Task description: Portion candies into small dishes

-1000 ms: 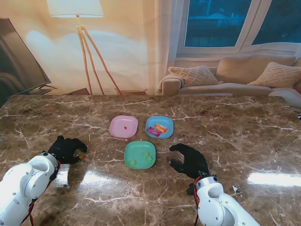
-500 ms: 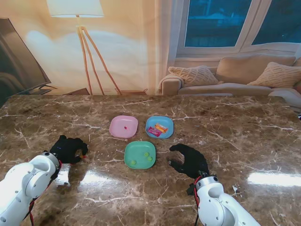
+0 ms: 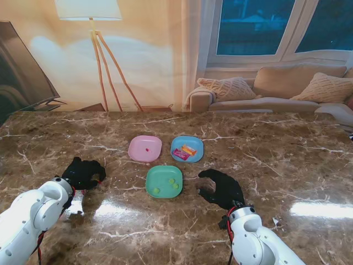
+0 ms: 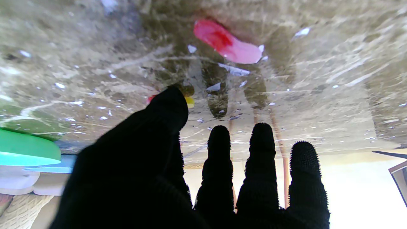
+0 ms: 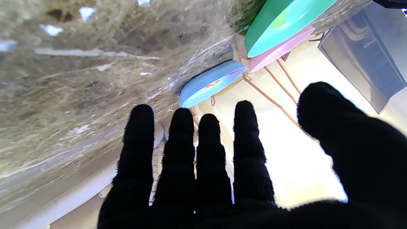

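A red candy [image 4: 227, 43] lies bare on the marble tabletop [image 3: 309, 160], by the wrist of the left hand [image 3: 83, 173]. A small yellow candy [image 4: 189, 101] peeks out at that hand's thumb tip; whether it is pinched I cannot tell. The green dish [image 3: 164, 181] holds small green candies, the pink dish [image 3: 145, 148] one red dot, the blue dish [image 3: 187, 148] wrapped sweets. The right hand [image 3: 220, 187] hovers beside the green dish, fingers spread, holding nothing.

The left hand [image 3: 83, 173] rests palm down at the end of its white arm [image 3: 30, 218], fingers [image 4: 259, 159] straight and slightly apart, thumb [image 4: 165, 111] angled inward; the right hand [image 3: 222, 189] hovers above the table, fingers [image 5: 181, 149] spread, grasping nothing.
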